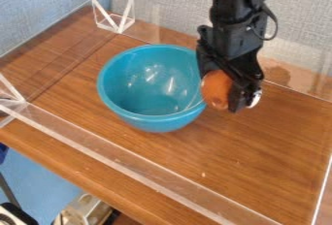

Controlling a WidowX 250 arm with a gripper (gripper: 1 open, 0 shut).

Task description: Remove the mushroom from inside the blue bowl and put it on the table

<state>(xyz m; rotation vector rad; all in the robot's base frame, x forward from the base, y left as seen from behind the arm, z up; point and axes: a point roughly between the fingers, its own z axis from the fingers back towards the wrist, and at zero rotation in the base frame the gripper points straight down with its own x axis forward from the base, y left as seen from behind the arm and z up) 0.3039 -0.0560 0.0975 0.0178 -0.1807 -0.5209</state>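
**Inspector:** Report the surface and what it carries.

**Assistant:** The worktop (247,185) is brown wood-grain laminate, smooth, with a faint sheen. Clear acrylic walls (155,161) run along its edges, and white triangular brackets (115,17) hold them at the far left corner.

**Inspector:** The bowl?

**Assistant:** The blue bowl (146,91) is round, deep, glossy plastic, and light glints on its inner wall. It stands upright near the middle of the worktop, somewhat toward the left edge. As far as the view reaches, its hollow shows nothing inside.

**Inspector:** The hand?

**Assistant:** The hand (230,85) is black, hard-edged and blocky, hanging from a black jointed arm (240,11) and pointing down. It sits just beside the bowl's right rim. Its fingers (247,81) are closed, with a rounded orange object between them.

**Inspector:** That object is the mushroom?

**Assistant:** Yes, the mushroom (216,90). Its smooth orange-brown cap shows, and a bit of the white stem past the right finger. It lies between the fingers, level with the bowl's right rim and outside the hollow. It appears to be carried by the hand. Its underside is raised above the worktop, with bare wood showing beneath it.

**Inspector:** Anything beyond the walls?

**Assistant:** A pale textured wall behind, and a blue surface and some objects below the worktop's front edge, at the lower left.
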